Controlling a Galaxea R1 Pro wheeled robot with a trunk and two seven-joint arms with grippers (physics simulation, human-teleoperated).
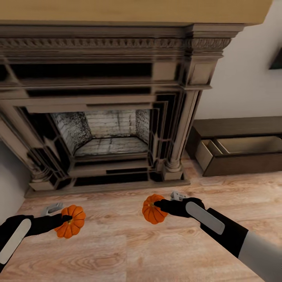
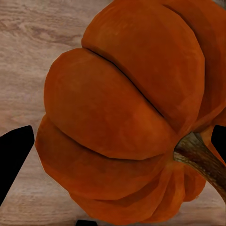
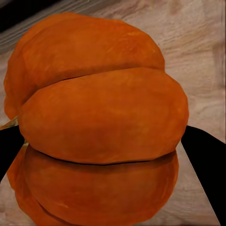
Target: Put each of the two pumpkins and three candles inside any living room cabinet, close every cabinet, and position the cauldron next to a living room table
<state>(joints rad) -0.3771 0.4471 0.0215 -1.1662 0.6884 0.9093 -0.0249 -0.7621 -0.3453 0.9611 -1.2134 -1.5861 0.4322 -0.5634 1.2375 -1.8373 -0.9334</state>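
Left gripper (image 1: 66,220): closed on the left pumpkin (image 1: 71,221), held above the floor (image 1: 117,250).
Right gripper (image 1: 156,203): closed on the right pumpkin (image 1: 153,209), also in the air.
Cabinet (image 1: 239,150): ahead to the right by the wall, drawer (image 1: 243,145) open, long axis along the wall.
Nearer arm: the right one, I judge.
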